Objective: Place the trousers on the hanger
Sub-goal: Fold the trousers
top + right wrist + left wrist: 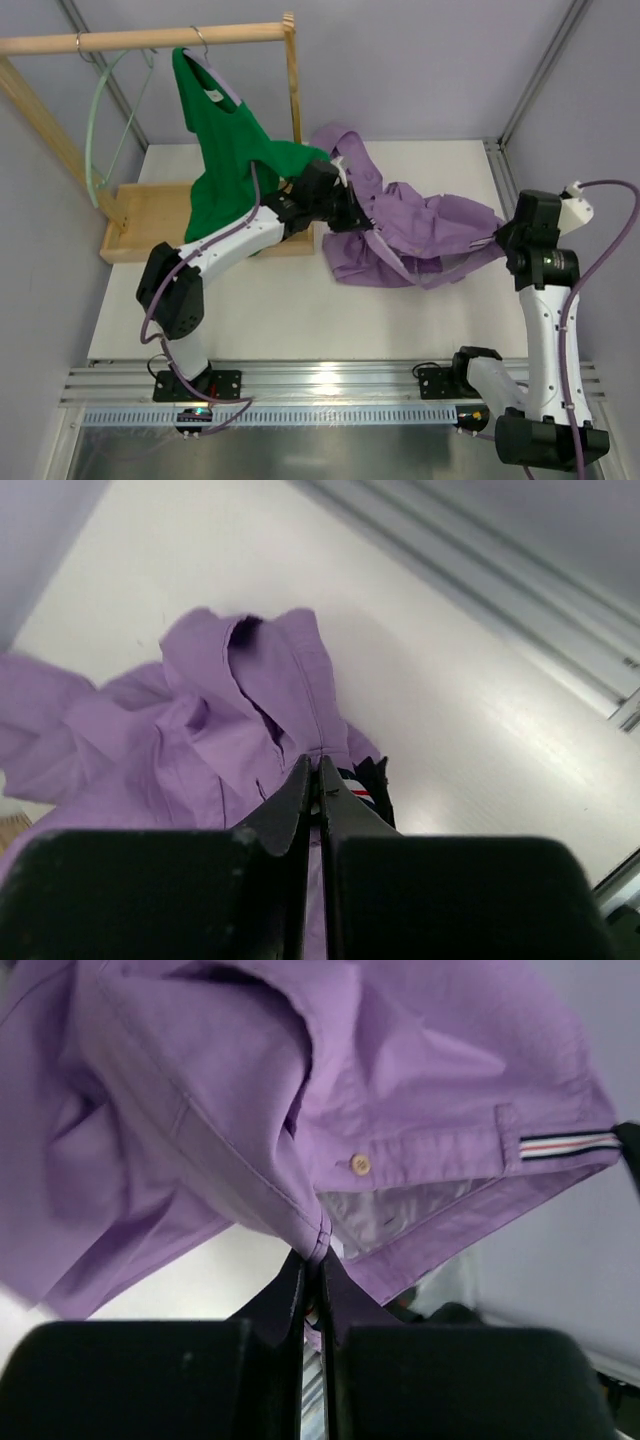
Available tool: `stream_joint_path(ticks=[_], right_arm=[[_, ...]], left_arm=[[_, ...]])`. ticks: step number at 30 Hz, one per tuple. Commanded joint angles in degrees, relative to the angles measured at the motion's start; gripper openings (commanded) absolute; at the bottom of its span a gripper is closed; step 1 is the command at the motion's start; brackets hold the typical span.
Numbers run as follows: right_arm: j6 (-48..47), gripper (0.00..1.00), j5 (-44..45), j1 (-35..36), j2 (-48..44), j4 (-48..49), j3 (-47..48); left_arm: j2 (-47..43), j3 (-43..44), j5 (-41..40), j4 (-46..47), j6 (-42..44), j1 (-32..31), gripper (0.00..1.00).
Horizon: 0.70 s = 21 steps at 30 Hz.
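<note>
The lilac trousers (420, 225) are held up crumpled above the white table, stretched between both arms. My left gripper (352, 208) is shut on a fold of the trousers' fabric (420, 1070); in the left wrist view the jaws (313, 1260) pinch a seam below a small button. My right gripper (503, 240) is shut on the trousers (200, 750) at the waistband edge, its tips (317, 770) beside a striped tab. The pale mint hanger (90, 140) hangs from the wooden rail at the far left, apart from both grippers.
A bright green top (225, 150) hangs on a metal-hooked hanger from the wooden rail (150, 40). The rack's wooden base (150, 215) sits at the table's left, behind my left arm. An upright wooden post (293, 80) stands near the trousers.
</note>
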Motion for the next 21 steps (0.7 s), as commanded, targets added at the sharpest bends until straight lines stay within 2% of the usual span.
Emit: stream_joint_path(ticks=[1,6,7,8,9,10,11,14,15,16,17,18,20,21], right_arm=[[-2.7,0.04,10.7,-1.9,2.0,-4.8,11.8],[-7.1,0.04,9.1,-9.6,4.7,-10.3,28.4],[-7.1,0.04,9.3,-9.5,5.9,-11.7,34.2],[-7.0,0.04,8.3,-9.5,6.1,-12.9,36.2],[-6.7,0.04,6.4,-9.5,5.9,-13.3,37.4],[-6.6,0.04,0.6,-9.4,4.8,-13.0,38.2],[-6.5,0.04,-3.0,-9.4,4.2,-12.7,38.0],[-5.8,0.04,-22.1,-9.3,1.3,-11.7,32.9],[-5.4,0.04,-26.4,-9.0,-0.4,-8.7,29.5],[-5.0,0.04,-29.9,-7.5,-2.0,-7.3,22.1],[-4.4,0.04,-34.6,-6.3,-5.5,-6.1,18.3],[-4.2,0.04,-35.4,-4.6,-6.8,-4.5,14.7],[-2.7,0.04,-37.4,0.4,-10.2,-2.3,3.9],[-2.1,0.04,-38.3,3.6,-10.9,0.3,-3.0]], left_arm=[[5.4,10.5,4.6,8.6,-6.0,-1.1,0.0],[16.7,27.9,6.4,10.1,-11.6,-1.6,0.0],[21.1,36.4,6.4,9.1,-12.6,-1.6,0.0],[23.2,40.4,6.8,7.5,-13.1,-1.5,0.0],[25.1,44.0,7.3,7.5,-14.0,-1.1,0.0],[28.4,49.8,7.9,7.8,-15.0,-0.9,0.0],[29.3,51.1,9.1,8.8,-17.0,-0.8,0.0],[28.5,49.4,8.8,9.3,-16.6,0.5,0.01],[27.5,47.5,8.5,8.2,-15.7,1.1,0.0],[26.5,45.1,8.2,7.9,-15.1,1.5,0.0],[23.7,39.1,8.0,7.6,-14.2,2.0,0.0],[22.4,36.3,7.2,6.9,-12.4,2.7,0.0],[18.2,30.8,5.1,4.2,-9.5,3.1,0.18],[16.9,26.8,3.3,1.2,-6.6,3.0,0.36]])
